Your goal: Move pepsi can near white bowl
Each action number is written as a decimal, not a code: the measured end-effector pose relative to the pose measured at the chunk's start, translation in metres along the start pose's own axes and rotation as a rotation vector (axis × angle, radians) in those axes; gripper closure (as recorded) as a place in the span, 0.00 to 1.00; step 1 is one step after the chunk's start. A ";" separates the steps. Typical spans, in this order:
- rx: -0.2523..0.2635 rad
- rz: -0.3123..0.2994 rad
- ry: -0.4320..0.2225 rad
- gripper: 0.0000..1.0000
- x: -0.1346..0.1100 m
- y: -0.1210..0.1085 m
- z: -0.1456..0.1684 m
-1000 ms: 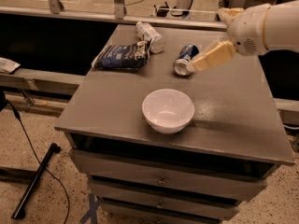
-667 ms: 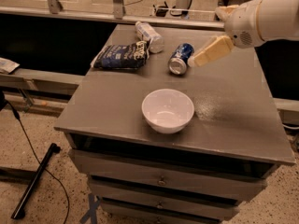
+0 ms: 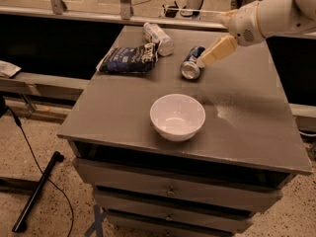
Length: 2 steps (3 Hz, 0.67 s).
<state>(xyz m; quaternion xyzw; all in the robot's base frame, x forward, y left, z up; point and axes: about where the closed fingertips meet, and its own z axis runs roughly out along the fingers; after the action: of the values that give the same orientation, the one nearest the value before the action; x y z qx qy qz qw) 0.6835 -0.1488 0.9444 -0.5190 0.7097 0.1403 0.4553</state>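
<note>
The pepsi can, dark blue with a silver end facing me, lies on its side at the back middle of the grey cabinet top. The white bowl stands upright and empty near the front edge, a good hand's width in front of the can. My gripper, cream-coloured, reaches in from the upper right. Its tip is to the right of the can, well above the surface.
A flat dark blue snack bag lies at the back left. A pale silvery can lies on its side behind it. The cabinet has drawers below. A black cable and stand lie on the floor at the left.
The can has shifted a little to the left on the top. My gripper has moved left with it and stays at its right side. The bowl has not moved.
</note>
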 end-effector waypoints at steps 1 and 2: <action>-0.024 0.003 0.024 0.00 0.019 -0.008 0.017; -0.041 0.013 0.078 0.00 0.045 -0.007 0.030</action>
<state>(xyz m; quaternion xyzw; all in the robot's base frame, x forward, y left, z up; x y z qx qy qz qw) 0.7024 -0.1587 0.8941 -0.5287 0.7273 0.1373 0.4154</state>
